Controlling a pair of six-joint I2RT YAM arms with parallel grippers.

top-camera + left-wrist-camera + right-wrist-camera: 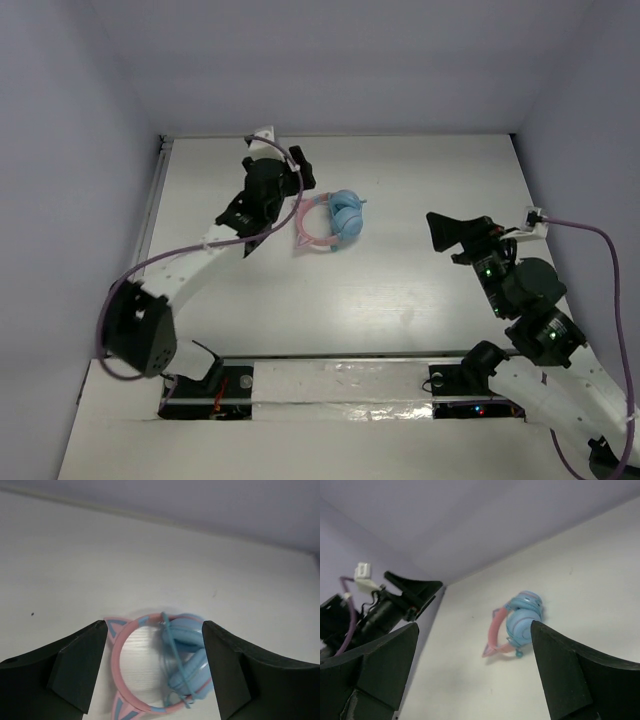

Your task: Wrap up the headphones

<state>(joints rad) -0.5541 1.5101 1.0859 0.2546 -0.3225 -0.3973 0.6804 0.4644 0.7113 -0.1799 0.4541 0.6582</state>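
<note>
Left pincer (154, 630) stands with its jaws spread wide, holding nothing, and from the wrist view the headphones (165, 670) lie flat on the bench (420, 300) framed between its two fingers. The finger on the ear-cup side only overlaps a cup in the view. Right pincer (475, 630) is spread just as wide, also empty, hanging well away from the headphones on the ear-cup side. Look at the ear cups (192, 672): they are folded together against the pink headband (117, 660), and the thin blue cable (167, 652) runs in loops around them. So we judge the wrap is as good as done and the let-go is over, with the left hand now moving away. To do it well, we'd keep those jaws wide and stay clear of the headphones, because a fingertip dragging across a loop could pull it loose. What looks like the plug (519, 653) pokes out beside the lower cup, and if it slips free it will want a tuck. As for writing, we can read no brand, logo or label on the headphones, and the white tag (362, 571) on the left arm's purple lead shows no print either.
</note>
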